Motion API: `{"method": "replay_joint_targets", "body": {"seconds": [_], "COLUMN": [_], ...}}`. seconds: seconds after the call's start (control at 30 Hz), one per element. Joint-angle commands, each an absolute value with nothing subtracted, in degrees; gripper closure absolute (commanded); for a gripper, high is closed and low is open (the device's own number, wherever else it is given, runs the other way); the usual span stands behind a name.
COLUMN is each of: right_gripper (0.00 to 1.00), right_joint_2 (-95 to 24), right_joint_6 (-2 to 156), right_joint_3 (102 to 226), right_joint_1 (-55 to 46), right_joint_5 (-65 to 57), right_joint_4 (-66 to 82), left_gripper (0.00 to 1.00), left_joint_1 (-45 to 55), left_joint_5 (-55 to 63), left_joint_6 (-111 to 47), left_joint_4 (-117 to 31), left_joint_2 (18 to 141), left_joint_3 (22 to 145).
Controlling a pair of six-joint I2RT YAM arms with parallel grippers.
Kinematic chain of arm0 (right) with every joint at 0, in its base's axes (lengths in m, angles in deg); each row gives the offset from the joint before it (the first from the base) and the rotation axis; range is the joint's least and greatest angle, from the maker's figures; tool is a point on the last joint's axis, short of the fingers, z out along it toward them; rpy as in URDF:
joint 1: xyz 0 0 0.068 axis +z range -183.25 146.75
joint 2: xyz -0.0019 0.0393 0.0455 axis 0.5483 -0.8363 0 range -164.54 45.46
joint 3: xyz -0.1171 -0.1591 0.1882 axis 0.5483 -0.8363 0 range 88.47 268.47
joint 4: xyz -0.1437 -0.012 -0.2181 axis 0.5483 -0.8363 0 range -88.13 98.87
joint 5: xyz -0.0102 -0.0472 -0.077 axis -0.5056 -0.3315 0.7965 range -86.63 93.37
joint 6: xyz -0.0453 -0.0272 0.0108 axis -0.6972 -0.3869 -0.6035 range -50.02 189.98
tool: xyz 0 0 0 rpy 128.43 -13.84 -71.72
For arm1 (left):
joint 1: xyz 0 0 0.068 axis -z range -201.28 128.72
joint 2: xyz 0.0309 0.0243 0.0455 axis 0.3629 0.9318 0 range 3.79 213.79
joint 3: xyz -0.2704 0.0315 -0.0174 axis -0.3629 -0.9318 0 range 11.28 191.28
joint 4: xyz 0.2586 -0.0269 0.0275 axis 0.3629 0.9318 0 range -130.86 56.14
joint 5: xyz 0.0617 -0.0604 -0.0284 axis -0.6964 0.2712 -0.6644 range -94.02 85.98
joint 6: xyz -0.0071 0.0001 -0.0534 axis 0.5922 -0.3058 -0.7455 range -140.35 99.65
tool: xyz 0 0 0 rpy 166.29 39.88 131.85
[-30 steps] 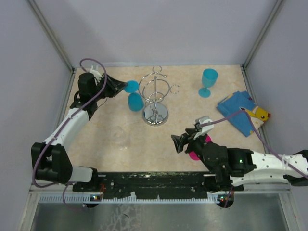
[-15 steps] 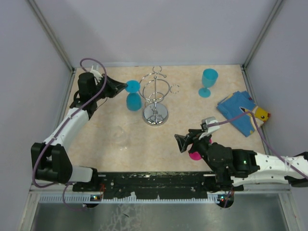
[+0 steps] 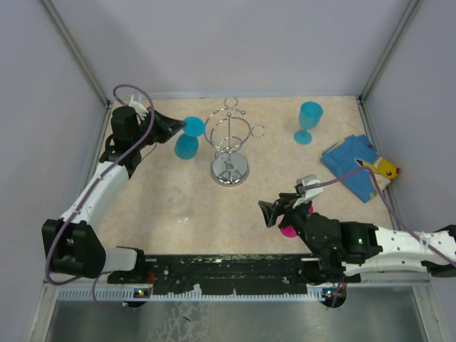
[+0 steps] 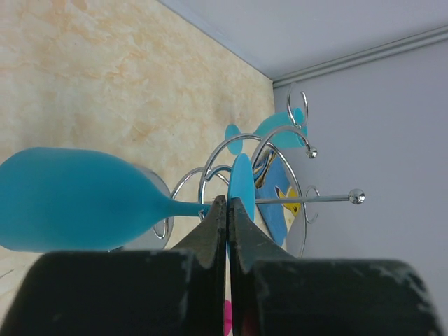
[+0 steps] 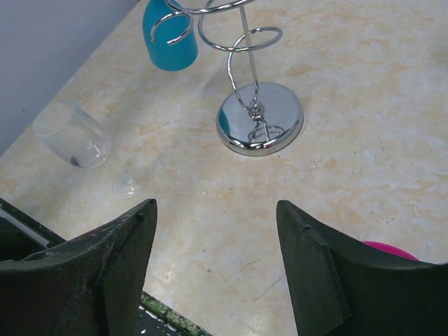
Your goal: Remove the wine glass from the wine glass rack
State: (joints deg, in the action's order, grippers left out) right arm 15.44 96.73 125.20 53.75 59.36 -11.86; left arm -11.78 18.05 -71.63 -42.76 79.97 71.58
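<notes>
The left gripper [image 4: 226, 210] is clamping its fingers tight on the rim of the blue wine glass's foot. The glass is hanging in the air at the far left of the table [image 3: 285, 182], just left of the rack [image 3: 229, 169]. It is upside down, with its bowl pointing down and its foot on top. The foot is sitting just beside the rack's left loops; whether it is touching the wire cannot be told.

The rack is standing upright on its round base around the middle of the far half. None of the loops in view is carrying a glass.

The right gripper [image 5: 215, 210] is hovering near the right side with its fingers spread wide, gripping nothing. It is facing the rack, with a pink thing [image 3: 288, 230] just beneath it.

A clear glass [image 5: 73, 136] is lying on its side to the near left of the rack. A second blue glass [image 3: 308, 121] is standing upright at the far right. A blue cloth [image 3: 349, 165] with a yellow toy [image 3: 385, 169] on it is lying at the right edge.
</notes>
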Motion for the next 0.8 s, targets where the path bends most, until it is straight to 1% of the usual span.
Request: {"method": "replay_joint_targets", "body": {"seconds": [0.0,0.53,0.67,0.77], "right_gripper": [0.31,0.31,0.31,0.31], "right_joint_2": [15.99,17.81,18.62,19.62], "right_joint_6": [97.68,97.83,98.23,98.24], "right_joint_3": [125.31,124.09,123.75,123.44], "right_joint_1": [54.37,54.39,54.42,54.37], "right_joint_5": [61.42,61.46,61.46,61.38], "right_joint_4": [-9.84,-9.88,-10.34,-10.44], "left_gripper": [1.00,1.00,1.00,1.00], "left_joint_1": [-11.87,-12.87,-13.25,-13.77], "left_joint_5": [15.44,9.27,5.38,0.22], "left_joint_6": [-70.29,-66.63,-63.64,-59.95], "left_joint_4": [-42.33,-39.02,-36.15,-33.00], "left_joint_2": [76.85,73.63,73.47,74.17], "left_joint_3": [72.59,76.28,78.50,81.22]}}
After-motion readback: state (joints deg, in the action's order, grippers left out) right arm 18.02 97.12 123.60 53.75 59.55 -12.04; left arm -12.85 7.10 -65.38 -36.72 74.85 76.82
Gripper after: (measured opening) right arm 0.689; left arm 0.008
